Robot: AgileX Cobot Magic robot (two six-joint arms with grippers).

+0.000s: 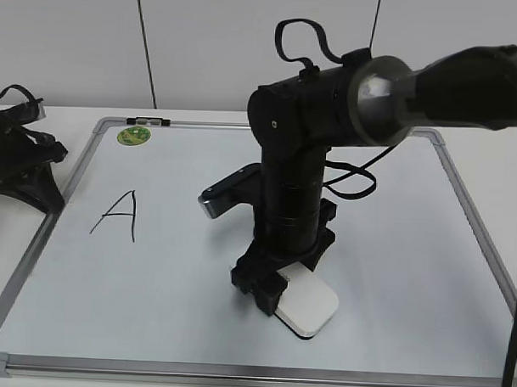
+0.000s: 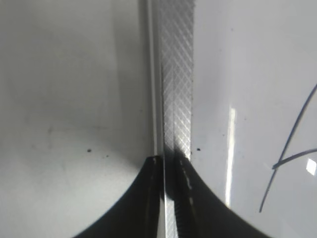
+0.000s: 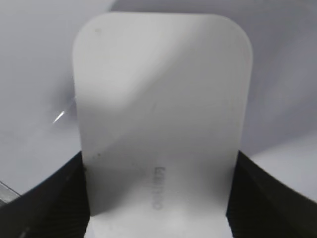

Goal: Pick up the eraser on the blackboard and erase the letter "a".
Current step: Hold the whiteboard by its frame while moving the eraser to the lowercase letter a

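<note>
- Left gripper [image 1: 25, 181] parked at the blackboard [image 1: 462, 209] left frame; jaws look pressed together, empty.
- Uppercase "A" [image 1: 118, 214] untouched; letter "a" not visible.
- Right gripper [image 1: 277, 283] clamps the eraser [image 1: 310, 306], low on the board centre-right.
- Step: grasp made; next, probably lift and locate "a".

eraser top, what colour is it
White, with faint grey lettering; the eraser shows best in the right wrist view, between the right gripper's dark fingers.

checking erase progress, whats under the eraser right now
The eraser lies flat on the blackboard, right gripper clamping it. Any writing beneath is covered.
</note>
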